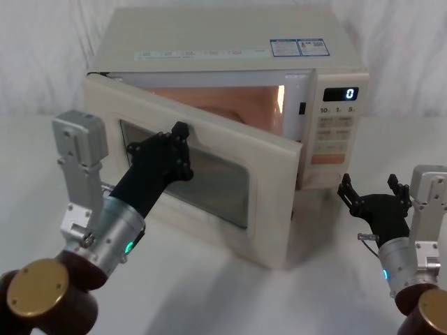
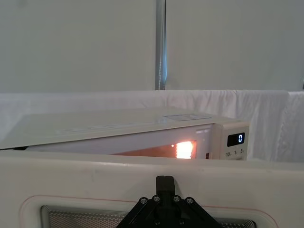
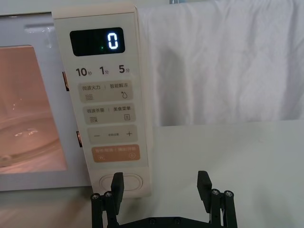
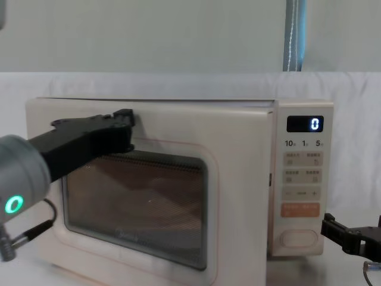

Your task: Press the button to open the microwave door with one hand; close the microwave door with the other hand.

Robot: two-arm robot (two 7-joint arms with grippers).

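On the microwave's front, the door (image 1: 202, 178) hangs half open, so the left gripper (image 1: 180, 150) presses against its frame above the window with fingers together, probably to swing it closed. Right gripper (image 1: 374, 199) waits spread wide, just short of the button (image 3: 121, 182).

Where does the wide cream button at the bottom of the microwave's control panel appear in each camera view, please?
Head view: the button is at the panel's foot, just right of the open microwave door.
Left wrist view: not in it; the door's top edge cuts off the lower panel.
Right wrist view: low centre, behind a finger of the right gripper.
Chest view: lower right.
Shared landmark: the display reading 0.
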